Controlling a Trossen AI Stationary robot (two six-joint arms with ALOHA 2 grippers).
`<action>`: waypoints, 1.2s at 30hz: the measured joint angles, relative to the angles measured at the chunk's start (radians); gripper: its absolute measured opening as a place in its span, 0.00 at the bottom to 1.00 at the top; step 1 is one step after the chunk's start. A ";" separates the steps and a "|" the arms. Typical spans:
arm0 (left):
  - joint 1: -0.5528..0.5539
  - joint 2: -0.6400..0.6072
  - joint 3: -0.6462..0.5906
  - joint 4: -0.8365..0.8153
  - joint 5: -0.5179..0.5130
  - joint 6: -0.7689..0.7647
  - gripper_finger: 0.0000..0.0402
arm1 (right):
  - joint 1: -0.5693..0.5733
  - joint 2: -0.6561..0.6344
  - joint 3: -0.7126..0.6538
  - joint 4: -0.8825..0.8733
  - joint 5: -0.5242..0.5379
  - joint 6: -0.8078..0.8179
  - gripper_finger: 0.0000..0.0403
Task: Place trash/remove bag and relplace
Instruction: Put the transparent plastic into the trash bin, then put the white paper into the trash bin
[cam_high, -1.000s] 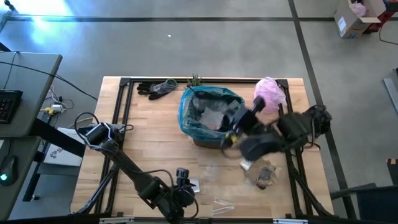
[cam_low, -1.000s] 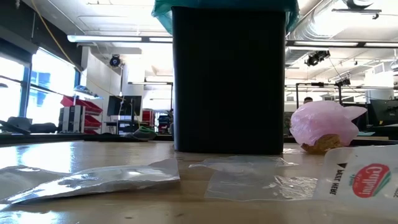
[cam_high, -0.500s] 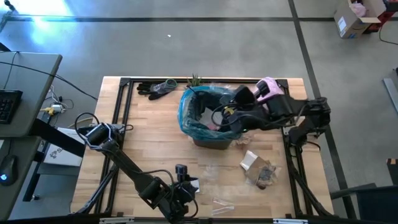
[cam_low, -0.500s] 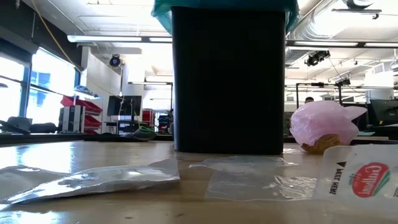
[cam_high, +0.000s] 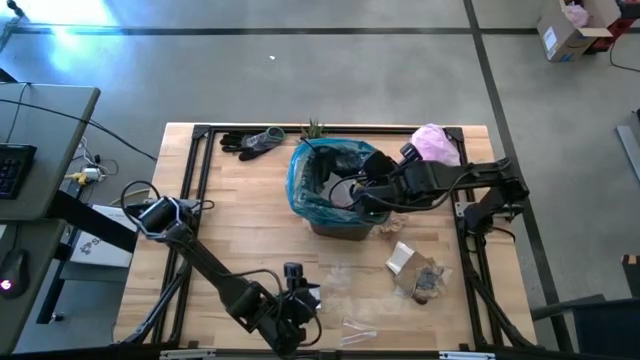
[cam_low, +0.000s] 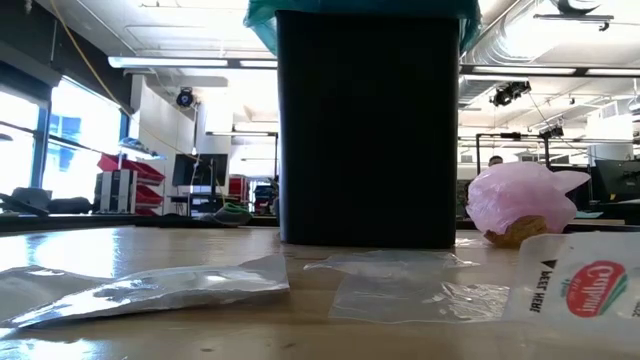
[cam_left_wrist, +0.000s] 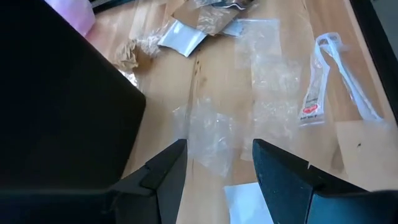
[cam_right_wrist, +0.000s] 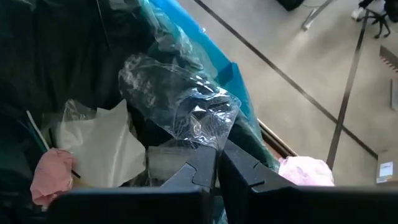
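The left gripper (cam_high: 297, 312) waits low over the near edge of the wooden table (cam_high: 240, 225), its fingers (cam_left_wrist: 166, 171) parted and holding nothing. Just right of it lie flat clear plastic wrappers (cam_left_wrist: 214, 134) and a long narrow wrapper (cam_left_wrist: 314, 99) with a red printed label, thin, glossy and creased. These are trash not yet collected.

At the table's centre stands the bin (cam_low: 368, 130), a dark, straight-sided, rectangular container. It is lined with the bag (cam_high: 305, 190), a thin, wrinkled, translucent teal film folded out over the rim. Inside it, white paper scraps (cam_right_wrist: 102, 146) and a small pink piece already rest.

The right gripper (cam_high: 362, 192) is poised over the bin's open mouth from the right. Its jaws are shut on a crumpled clear wrapper (cam_right_wrist: 183, 109), pinched at one edge so the rest billows above the fingertips.

The step in hand appears to be dropping this wrapper into the bag. To do it well, the gripper should be well inside the rim before the jaws part, since such light film may cling to the pads or drift outward. The liner must not be snagged.

Further right, a white packet and a brownish lump (cam_high: 425, 282) lie near the front; the pale pink bag (cam_high: 435, 145) sits at the far right.
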 joint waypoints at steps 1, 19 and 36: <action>0.003 0.001 0.000 0.006 0.007 -0.015 0.41 | -0.001 0.000 -0.002 0.000 -0.007 0.000 0.00; 0.041 0.003 0.000 0.012 0.118 -0.024 0.41 | 0.049 0.000 -0.003 0.157 -0.060 -0.204 0.21; 0.040 0.004 0.000 0.012 0.133 -0.023 0.41 | 0.151 0.000 0.000 0.158 0.079 -0.178 0.70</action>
